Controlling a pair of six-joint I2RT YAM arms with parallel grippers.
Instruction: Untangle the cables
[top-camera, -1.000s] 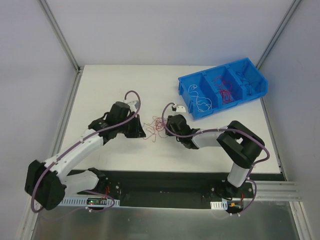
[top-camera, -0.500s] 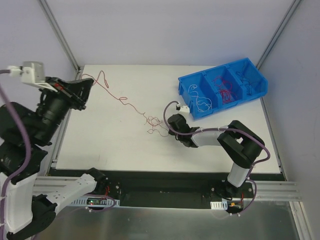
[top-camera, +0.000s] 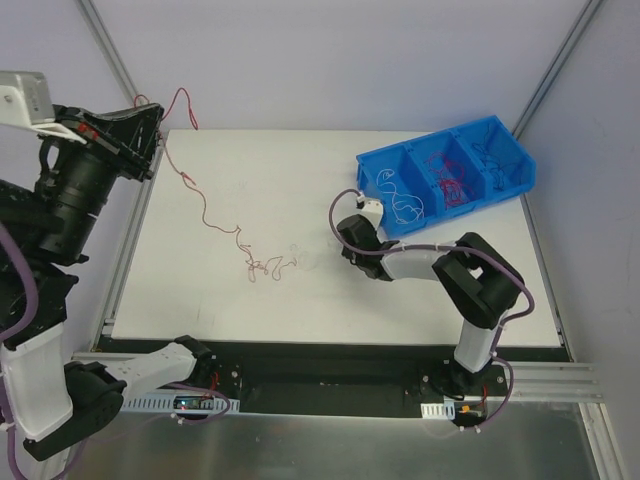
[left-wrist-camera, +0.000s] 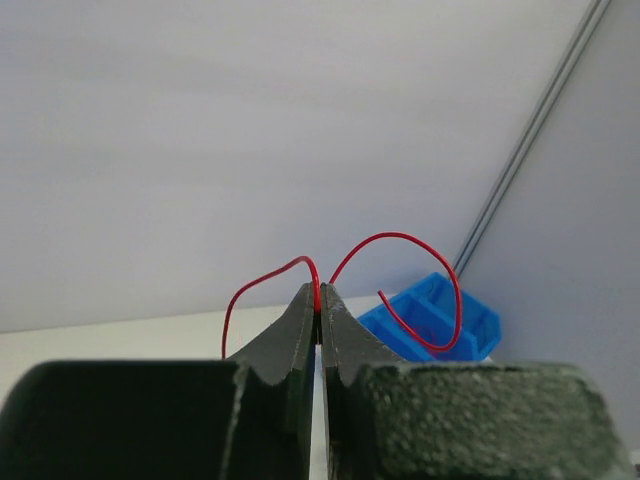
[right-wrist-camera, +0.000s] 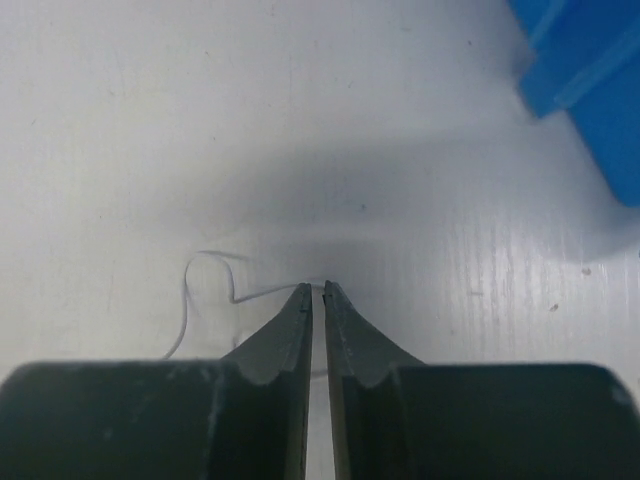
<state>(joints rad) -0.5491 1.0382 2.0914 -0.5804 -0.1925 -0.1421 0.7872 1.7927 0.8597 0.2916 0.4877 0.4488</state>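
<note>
The red cable (top-camera: 258, 266) runs as one long wavy line on a diagonal. Its upper end is up in the air past the far left corner of the table (top-camera: 300, 180). From there it slopes down toward the right and ends in a small curly knot lying on the table a little left of the middle.

The left gripper (top-camera: 156, 124) is lifted high on that side, with its fingers pressed together on the cable just short of its end. In the left wrist view the spare red end curls out beyond the closed tips (left-wrist-camera: 318, 295) in two arcs, one bending left and one looping right.

The white cable (top-camera: 295, 258) lies flat just to the right of the red knot. It is very thin and faint against the white top, and whether the two touch I cannot tell. It points on toward the right gripper (top-camera: 336, 258), which sits low on the table. Its fingers are drawn together to a thin slit on the white cable's near end, and the rest of the strand curls off in a loop to the left.

A blue three-compartment bin (top-camera: 372, 178) stands toward the far right, its nearest corner close behind the right wrist. It holds a white cable in the left section, red ones in the middle and dark ones on the right.
</note>
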